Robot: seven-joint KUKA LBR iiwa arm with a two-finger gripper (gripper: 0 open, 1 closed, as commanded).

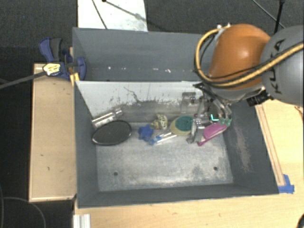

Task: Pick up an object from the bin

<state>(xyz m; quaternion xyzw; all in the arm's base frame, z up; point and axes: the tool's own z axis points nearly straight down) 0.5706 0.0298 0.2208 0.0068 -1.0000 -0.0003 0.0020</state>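
The gripper [205,130] hangs low at the centre right of the grey bin [156,177]; whether it is spread or pinching cannot be told. A magenta elongated piece [212,131] lies slanted right at its tip, a teal round disc [182,125] just left. Further left lie a yellowish speckled lump [160,122], a blue crumpled piece [147,135], a black oval disc [111,133] and a silver cylinder [107,117]

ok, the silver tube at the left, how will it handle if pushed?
The tube looks round and lies on its side, so it would probably roll. Its shiny skin may be slippery. It looks stiff, likely metal.
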